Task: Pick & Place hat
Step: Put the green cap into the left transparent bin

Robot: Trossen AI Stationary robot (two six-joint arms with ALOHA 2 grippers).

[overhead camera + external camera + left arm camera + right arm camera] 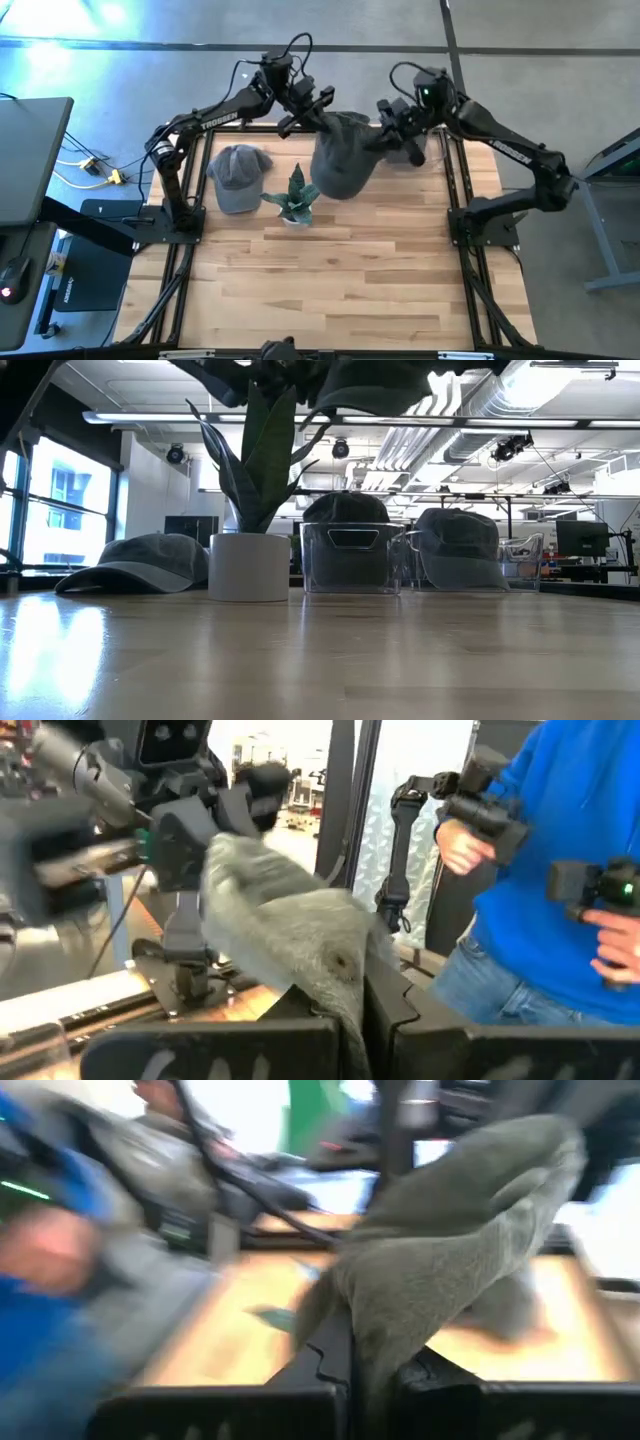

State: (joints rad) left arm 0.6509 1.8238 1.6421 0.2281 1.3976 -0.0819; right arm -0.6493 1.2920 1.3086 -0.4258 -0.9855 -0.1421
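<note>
Both clamped on the grey cap (340, 155): left gripper (318, 118), right gripper (392, 138), holding it aloft above the table (380, 280). Could snag or topple the potted plant (296, 200) beneath if lowered carelessly. Might also stretch or slip free if pulled unevenly.

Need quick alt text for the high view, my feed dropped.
Both end effectors, left and right, are shut on one grey hat, holding it up over the table's far edge. A second hat lies flat beside a small potted plant.
</note>
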